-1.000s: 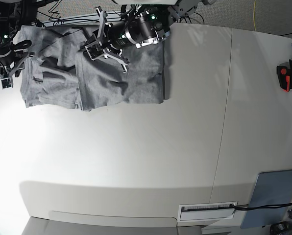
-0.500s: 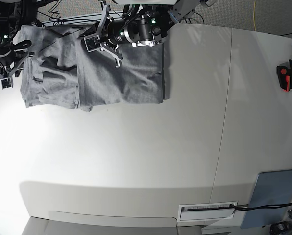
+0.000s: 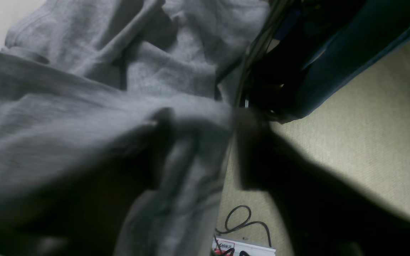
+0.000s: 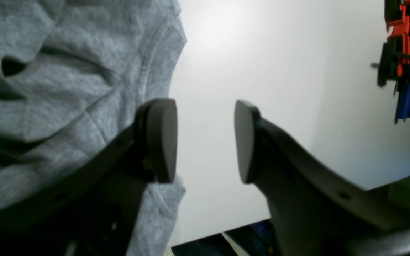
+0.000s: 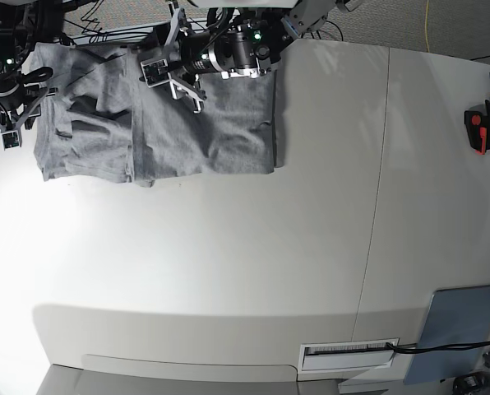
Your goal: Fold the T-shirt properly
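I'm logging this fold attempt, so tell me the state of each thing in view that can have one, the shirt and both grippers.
T-shirt: lying rumpled at the table's far edge, partly folded, plain grey side showing.
Left gripper: over the shirt's top edge; it is partly open and still opening.
Right gripper: open, empty, at the shirt's edge.
Table: white, bearing the shirt.

I'm in a robotics lab/workshop — big white table (image 5: 228, 271), loose cables (image 5: 105, 29) at its far edge, orange-and-black clamp (image 5: 478, 130), carpet floor (image 3: 351, 117).
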Action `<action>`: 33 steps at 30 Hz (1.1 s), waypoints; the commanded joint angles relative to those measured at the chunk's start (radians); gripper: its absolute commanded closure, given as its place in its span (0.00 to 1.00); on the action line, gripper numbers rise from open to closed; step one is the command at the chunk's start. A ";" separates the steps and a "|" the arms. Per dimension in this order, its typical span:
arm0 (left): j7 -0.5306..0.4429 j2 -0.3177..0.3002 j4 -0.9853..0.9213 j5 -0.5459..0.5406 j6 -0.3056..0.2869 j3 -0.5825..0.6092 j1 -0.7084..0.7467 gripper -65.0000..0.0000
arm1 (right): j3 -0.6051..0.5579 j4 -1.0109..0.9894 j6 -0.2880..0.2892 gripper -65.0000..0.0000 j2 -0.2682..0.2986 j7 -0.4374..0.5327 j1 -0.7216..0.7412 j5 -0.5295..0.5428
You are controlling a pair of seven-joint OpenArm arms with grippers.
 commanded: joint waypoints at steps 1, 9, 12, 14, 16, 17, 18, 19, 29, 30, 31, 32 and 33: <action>-0.026 0.032 0.017 -0.044 -0.007 0.010 0.008 0.42 | 0.011 0.014 -0.008 0.60 0.020 0.012 0.003 -0.003; -0.024 0.031 0.018 0.034 -0.005 0.010 -0.008 0.42 | 0.011 0.014 -0.008 0.60 0.020 0.011 0.003 -0.002; -0.010 0.031 0.019 0.094 0.053 -0.017 -0.031 0.42 | 0.011 0.014 0.005 0.60 0.020 0.010 0.003 -0.002; -0.010 0.031 0.019 0.091 0.065 -0.076 -0.041 0.42 | 0.011 0.014 0.027 0.60 0.020 0.011 0.003 0.002; -0.010 0.031 0.020 0.069 0.060 -0.158 -0.043 0.42 | 0.011 0.014 0.036 0.60 0.020 0.011 0.003 0.002; -0.010 0.029 0.020 0.049 0.045 -0.205 -0.043 0.42 | 0.011 0.014 0.040 0.60 0.020 0.012 0.003 0.003; -0.009 0.026 0.020 0.024 0.025 -0.252 -0.041 0.42 | 0.011 0.014 0.045 0.60 0.020 0.013 0.003 0.013; -0.006 0.019 0.020 -0.003 0.005 -0.298 -0.040 0.42 | 0.011 0.014 0.055 0.60 0.020 0.013 0.003 0.024; 0.020 -0.054 0.020 -0.125 -0.086 -0.645 -0.009 0.42 | 0.011 0.014 0.047 0.60 0.021 0.074 0.016 -0.036; 0.023 -0.063 0.020 -0.131 -0.086 -0.666 -0.006 0.42 | 0.011 0.014 0.051 0.60 0.020 0.078 0.021 -0.034; 0.027 -0.072 0.020 -0.142 -0.086 -0.684 -0.005 0.42 | 0.011 0.014 0.060 0.60 0.020 0.080 0.028 -0.031; 0.033 -0.081 0.020 -0.156 -0.086 -0.698 -0.004 0.42 | 0.011 0.014 0.067 0.60 0.020 0.081 0.034 -0.024; 0.037 -0.089 0.020 -0.169 -0.086 -0.710 -0.005 0.42 | 0.011 0.013 0.071 0.60 0.020 0.085 0.037 -0.017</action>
